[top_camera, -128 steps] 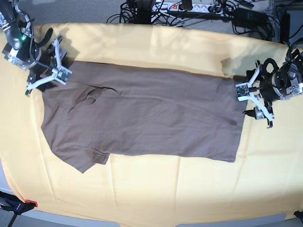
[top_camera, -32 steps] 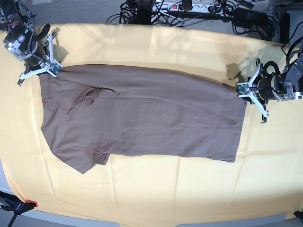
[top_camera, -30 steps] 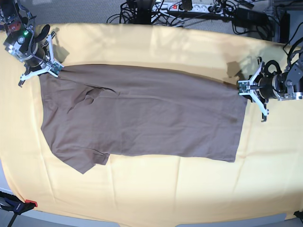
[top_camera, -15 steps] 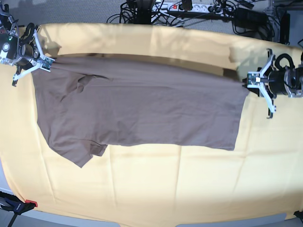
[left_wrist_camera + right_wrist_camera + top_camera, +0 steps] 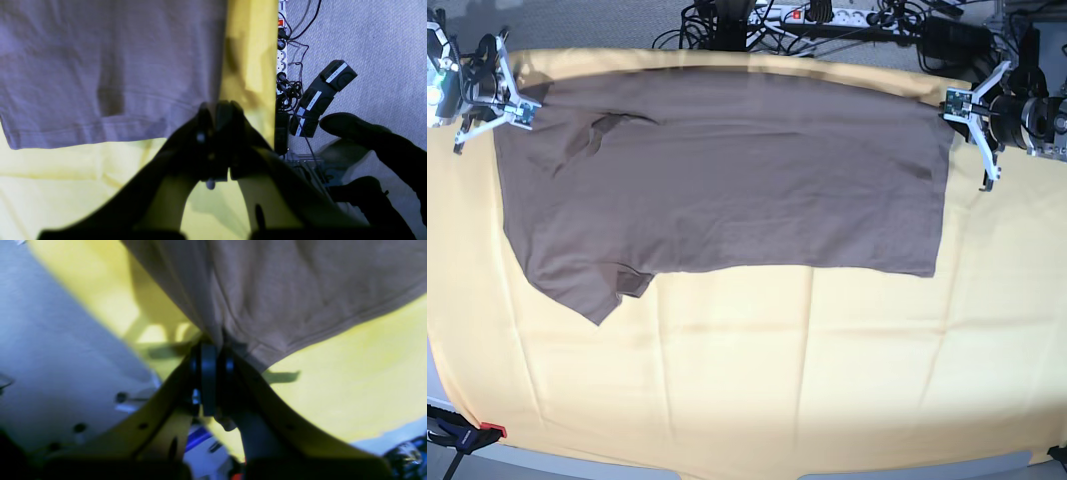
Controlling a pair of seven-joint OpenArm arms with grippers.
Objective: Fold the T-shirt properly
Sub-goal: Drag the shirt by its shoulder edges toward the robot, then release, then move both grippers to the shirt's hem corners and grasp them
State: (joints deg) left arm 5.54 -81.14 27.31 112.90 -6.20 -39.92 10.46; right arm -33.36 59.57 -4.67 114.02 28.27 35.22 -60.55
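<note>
Taupe-brown T-shirt lies spread across yellow cloth, far edge lifted, one sleeve pointing toward near-left w/ slight creasing at shoulder. Left gripper is clamped on hem corner; right gripper is clamped on shoulder corner.

You see the T-shirt, plain taupe-brown with short sleeves, spread wide across the far half of the worktop. Its far edge is stretched taut between two raised corners, while the near hem lies flat. One sleeve points toward you at the base view's left.
</note>
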